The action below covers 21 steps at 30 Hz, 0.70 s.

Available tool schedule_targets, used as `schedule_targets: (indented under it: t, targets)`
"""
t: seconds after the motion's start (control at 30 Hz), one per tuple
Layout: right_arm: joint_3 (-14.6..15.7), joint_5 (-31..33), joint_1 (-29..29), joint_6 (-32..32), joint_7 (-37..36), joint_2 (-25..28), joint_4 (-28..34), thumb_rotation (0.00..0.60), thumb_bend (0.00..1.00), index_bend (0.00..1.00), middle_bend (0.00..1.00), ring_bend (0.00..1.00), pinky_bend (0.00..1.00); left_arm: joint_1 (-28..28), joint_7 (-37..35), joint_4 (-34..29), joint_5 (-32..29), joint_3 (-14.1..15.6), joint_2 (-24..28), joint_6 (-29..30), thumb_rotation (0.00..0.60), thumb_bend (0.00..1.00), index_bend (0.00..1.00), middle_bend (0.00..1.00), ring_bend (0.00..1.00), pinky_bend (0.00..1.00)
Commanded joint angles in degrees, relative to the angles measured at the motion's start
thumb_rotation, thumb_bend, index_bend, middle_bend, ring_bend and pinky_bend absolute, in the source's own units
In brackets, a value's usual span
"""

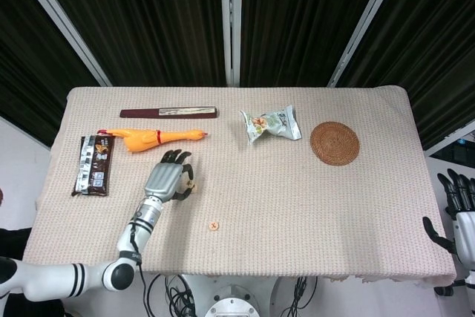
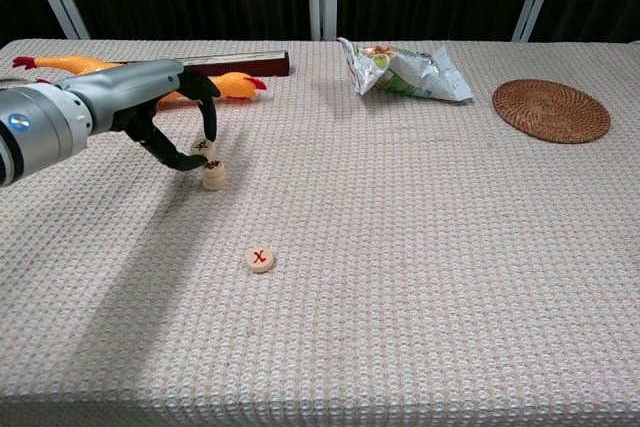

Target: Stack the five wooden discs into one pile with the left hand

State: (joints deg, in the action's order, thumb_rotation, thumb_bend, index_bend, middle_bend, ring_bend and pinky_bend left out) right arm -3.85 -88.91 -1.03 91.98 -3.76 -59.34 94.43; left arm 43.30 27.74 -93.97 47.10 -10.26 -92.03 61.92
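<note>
My left hand [image 2: 165, 115] pinches a small wooden disc [image 2: 203, 148] between thumb and a finger. It holds the disc just above and to the left of a short pile of discs [image 2: 213, 176] on the cloth. Another disc [image 2: 261, 259] with a red mark lies alone nearer the front edge, also seen in the head view as the lone disc [image 1: 214, 225]. In the head view the pile shows at the left hand's fingertips. My right hand [image 1: 456, 217] hangs off the table's right side, fingers spread, holding nothing.
A yellow rubber chicken [image 1: 156, 138] and a dark flat box [image 1: 169, 112] lie behind the left hand. A dark snack pack [image 1: 94, 165] is at the far left. A crinkled snack bag [image 1: 271, 124] and a woven coaster [image 1: 335, 142] sit at the back right.
</note>
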Motion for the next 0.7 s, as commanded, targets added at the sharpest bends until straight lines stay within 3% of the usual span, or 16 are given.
schedule_targets:
  t: [0.03,0.7]
  targets:
    - [-0.01,0.16,0.04,-0.17,-0.11,0.03,-0.1,0.6,0.28,0.0,0.0,0.0,0.0,-0.14,-1.06,1.3,0.64,0.07,-0.79,-0.53,0.6,0.31,0.51,0.1,0.0,0.0]
    - [-0.08,0.57,0.09,-0.42,-0.43,0.17,-0.04,0.6,0.28,0.0,0.0,0.0,0.0,-0.46,-2.36,2.97,1.08,0.03,-1.97,-1.71,0.6,0.31,0.49,0.1,0.0,0.0]
